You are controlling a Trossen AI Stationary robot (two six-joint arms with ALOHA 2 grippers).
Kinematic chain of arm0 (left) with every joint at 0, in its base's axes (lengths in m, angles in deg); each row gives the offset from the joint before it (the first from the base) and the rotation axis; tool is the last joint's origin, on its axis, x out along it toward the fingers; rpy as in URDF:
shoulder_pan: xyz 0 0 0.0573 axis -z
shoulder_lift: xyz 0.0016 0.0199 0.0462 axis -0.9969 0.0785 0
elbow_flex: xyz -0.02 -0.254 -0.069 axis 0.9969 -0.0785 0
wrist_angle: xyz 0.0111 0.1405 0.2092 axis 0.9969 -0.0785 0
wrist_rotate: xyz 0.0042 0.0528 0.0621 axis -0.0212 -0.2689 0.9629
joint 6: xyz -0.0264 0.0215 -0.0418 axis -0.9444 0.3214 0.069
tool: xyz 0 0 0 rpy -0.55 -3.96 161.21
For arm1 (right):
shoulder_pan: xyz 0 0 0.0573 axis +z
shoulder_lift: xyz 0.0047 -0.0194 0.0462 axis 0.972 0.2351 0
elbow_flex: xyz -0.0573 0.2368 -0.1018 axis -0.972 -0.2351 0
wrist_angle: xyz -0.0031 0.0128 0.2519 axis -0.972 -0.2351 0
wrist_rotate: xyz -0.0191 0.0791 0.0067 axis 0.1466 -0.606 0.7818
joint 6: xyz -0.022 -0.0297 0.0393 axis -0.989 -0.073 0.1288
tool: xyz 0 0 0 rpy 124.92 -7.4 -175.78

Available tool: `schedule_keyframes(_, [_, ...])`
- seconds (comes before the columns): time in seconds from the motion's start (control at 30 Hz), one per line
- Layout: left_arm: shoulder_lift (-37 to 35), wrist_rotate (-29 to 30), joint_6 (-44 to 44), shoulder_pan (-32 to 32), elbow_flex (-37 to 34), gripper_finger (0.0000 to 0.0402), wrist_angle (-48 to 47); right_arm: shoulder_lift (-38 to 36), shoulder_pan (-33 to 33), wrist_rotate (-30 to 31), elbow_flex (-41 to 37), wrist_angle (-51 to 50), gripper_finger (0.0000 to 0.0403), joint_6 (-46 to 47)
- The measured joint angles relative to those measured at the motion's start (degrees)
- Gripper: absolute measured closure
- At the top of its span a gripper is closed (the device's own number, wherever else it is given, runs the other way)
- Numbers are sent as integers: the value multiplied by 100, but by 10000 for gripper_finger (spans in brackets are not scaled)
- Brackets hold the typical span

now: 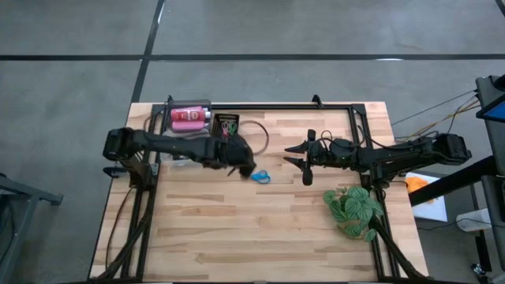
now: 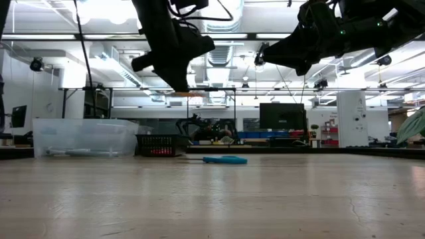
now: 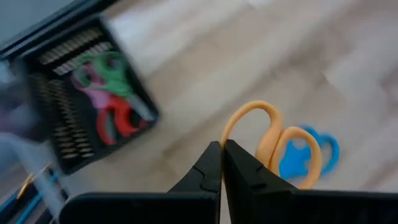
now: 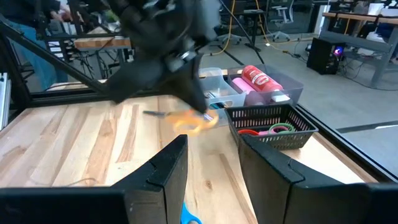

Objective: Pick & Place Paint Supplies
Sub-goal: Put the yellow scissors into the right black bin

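Carrying orange-handled scissors (image 3: 268, 142) clamped by a handle loop, the left gripper (image 3: 222, 163) heads toward the black tray (image 3: 74, 106); blue scissors (image 1: 260, 176) wait, right gripper (image 4: 211, 171) idle, half-open.

A grey floor (image 1: 71, 95) crossed by dark lines was seen around the wooden table (image 1: 260, 229), and bright ceiling lights (image 2: 106, 10) were seen above distant desks (image 2: 372, 147).

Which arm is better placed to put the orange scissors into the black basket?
The left. Its tool is shut on the orange scissors, raised close to the black basket. The right tool is farther away, holding nothing.
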Motion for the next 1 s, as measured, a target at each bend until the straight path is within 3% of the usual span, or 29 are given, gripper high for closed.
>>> schedule_keyframes(0.4, [-417, 416, -910, -1427, -94, 399, -51, 0, 1, 0, 0, 11, 261, -3])
schedule_keyframes(0.63, [-185, 232, -939, -2144, -96, 399, 37, 1, 1, 0, 0, 13, 261, -1])
schedule_keyframes(1.0, [574, 3, -783, -2631, -101, 399, 423, 0, 0, 0, 0, 15, 261, -10])
